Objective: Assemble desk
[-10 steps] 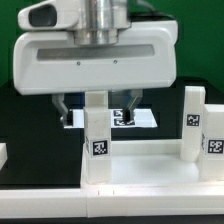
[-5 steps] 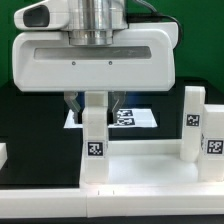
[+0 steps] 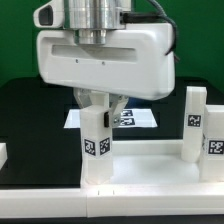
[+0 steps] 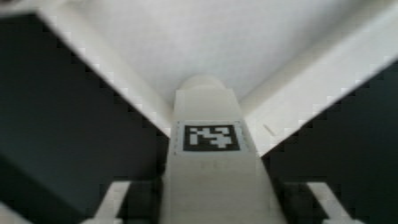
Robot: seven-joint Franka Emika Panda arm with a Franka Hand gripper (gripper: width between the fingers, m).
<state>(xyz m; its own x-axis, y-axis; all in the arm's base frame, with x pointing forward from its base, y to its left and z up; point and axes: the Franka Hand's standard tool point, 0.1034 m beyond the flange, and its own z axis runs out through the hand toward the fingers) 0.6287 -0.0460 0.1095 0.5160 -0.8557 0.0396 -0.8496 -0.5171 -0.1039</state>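
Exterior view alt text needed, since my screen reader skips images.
A white robot gripper grips the top of an upright white plastic tagged bar leg standing in the white rimmed desk panel. Two more tagged white legs stand at the exterior view's right.

Bkgd: flat green backdrop (image 3: 10, 45) fills the space behind and above the gripper (image 3: 97, 103), showing on both sides of it in the ext. view; plain, no seams or windows visible. Below that, a black matte table (image 3: 30, 110) runs under and behind the gripper, w/ a straight far edge meeting the green. Marker board (image 3: 146, 118) lies flat on the table just behind the gripper, white w/ b&w tags, partly hidden. Light even and soft, no hard shadows; faint sheen on the tabletop. Wrist view: dark table (image 4: 45, 130) blurred on either side, no detail.
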